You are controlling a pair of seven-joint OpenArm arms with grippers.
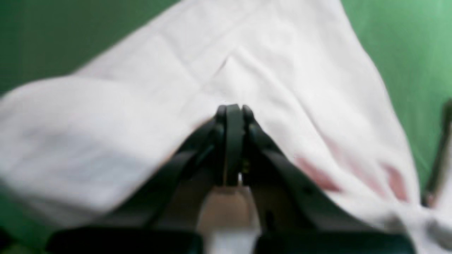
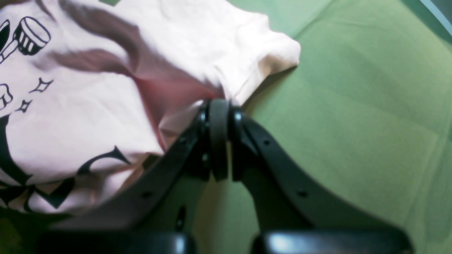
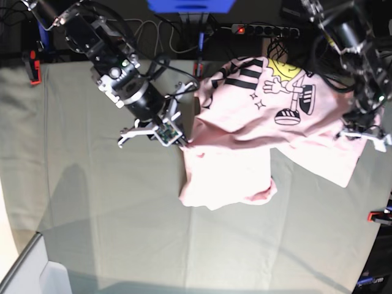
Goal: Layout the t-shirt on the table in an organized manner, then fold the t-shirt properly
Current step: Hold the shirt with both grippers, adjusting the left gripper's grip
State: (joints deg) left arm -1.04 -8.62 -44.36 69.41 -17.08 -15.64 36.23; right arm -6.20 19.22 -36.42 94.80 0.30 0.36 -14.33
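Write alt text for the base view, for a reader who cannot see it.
A pale pink t-shirt lies crumpled, print side up, on a grey-green table, pinched at one edge by one of two black robot arms. The right gripper grips its edge at picture left, while the left gripper, empty, is over the shirt at picture right.

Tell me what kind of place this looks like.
Probably a robotics lab bench: a table under clamped grey-green cloth, a power strip and cables along the back edge, and two robot arms, one gripping a pink t-shirt.
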